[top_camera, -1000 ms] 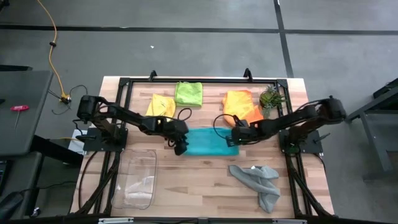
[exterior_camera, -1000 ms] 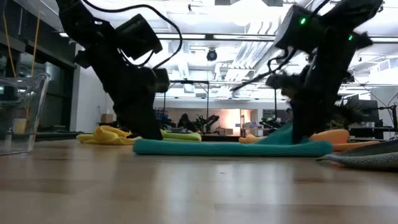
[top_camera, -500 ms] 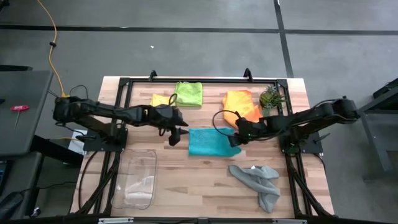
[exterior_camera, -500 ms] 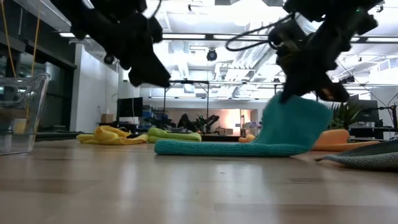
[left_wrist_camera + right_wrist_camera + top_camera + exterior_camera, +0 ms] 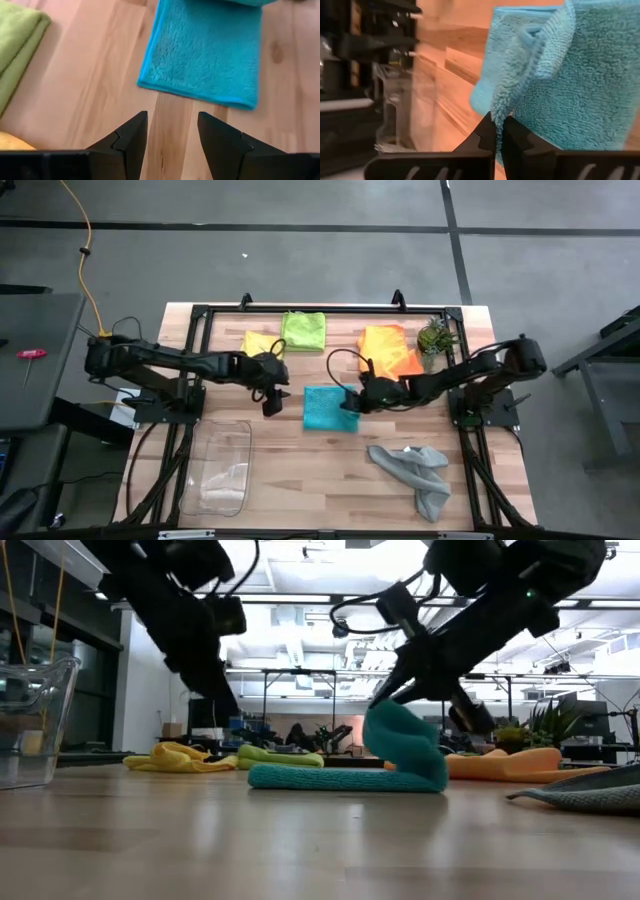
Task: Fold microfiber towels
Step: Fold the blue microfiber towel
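Versus a second ago: my right pincer (image 5: 350, 402) has carried the teal towel's (image 5: 324, 407) right edge across to the left, so the towel now shows about half as wide as before. My left pincer (image 5: 270, 402) has let go of the towel's left end and pulled back left, now off the cloth over bare desk (image 5: 330, 470), fingers apart, grasping nothing.

Teal towel: mid-desk, bottom layer flat on the wood, upper layer curling over in a rounded hump at the fold on its right side in the low view (image 5: 400, 745). My right pincer is clenched on the lifted edge, pinching a doubled ridge of fluffy pile between the fingers (image 5: 487, 130).

Grey towel (image 5: 415, 475): crumpled, near front right of desk, well apart from the teal one.
Orange towel (image 5: 388, 350): back right, loosely folded, just beside the small plant (image 5: 435, 337).
Lime green towel (image 5: 303, 330): back centre, folded neat.
Yellow towel (image 5: 258, 345): just left of the green, rumpled.
Clear tray (image 5: 220, 468): front left.
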Motion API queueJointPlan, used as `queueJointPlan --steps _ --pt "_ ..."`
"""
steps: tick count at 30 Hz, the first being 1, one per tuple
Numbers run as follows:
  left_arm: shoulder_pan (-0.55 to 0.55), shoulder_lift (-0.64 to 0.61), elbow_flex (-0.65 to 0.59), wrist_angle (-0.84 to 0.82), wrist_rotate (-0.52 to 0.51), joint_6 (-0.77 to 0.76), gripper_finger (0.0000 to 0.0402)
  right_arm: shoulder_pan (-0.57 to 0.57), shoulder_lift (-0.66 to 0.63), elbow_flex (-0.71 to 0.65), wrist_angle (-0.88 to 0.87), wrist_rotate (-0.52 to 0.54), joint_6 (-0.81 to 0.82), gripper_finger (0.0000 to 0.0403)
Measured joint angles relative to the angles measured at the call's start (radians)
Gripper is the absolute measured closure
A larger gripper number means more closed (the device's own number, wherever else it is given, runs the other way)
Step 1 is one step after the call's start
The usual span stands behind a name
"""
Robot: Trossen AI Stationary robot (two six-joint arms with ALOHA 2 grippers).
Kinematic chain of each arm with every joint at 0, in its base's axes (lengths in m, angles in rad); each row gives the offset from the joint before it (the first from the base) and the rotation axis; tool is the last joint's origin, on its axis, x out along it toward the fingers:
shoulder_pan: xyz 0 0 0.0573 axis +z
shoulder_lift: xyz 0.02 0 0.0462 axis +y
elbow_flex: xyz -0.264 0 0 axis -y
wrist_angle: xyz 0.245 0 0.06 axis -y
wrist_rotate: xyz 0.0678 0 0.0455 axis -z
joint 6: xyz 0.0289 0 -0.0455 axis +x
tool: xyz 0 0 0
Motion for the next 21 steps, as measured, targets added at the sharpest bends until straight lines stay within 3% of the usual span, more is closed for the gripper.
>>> queueJointPlan --steps 5,13,21 --pt "-0.023 0.110 0.000 0.029 -0.009 -0.019 0.0236 0.000 0.037 0.000 0.098 0.038 0.083 0.0403" --pt "-0.086 0.287 0.000 0.131 -0.003 -0.027 0.0236 0.001 0.041 0.000 0.108 0.069 0.155 0.0403" --pt "-0.119 0.326 0.002 0.216 -0.028 -0.044 0.0236 0.008 0.041 0.000 0.099 0.047 0.174 0.0403"
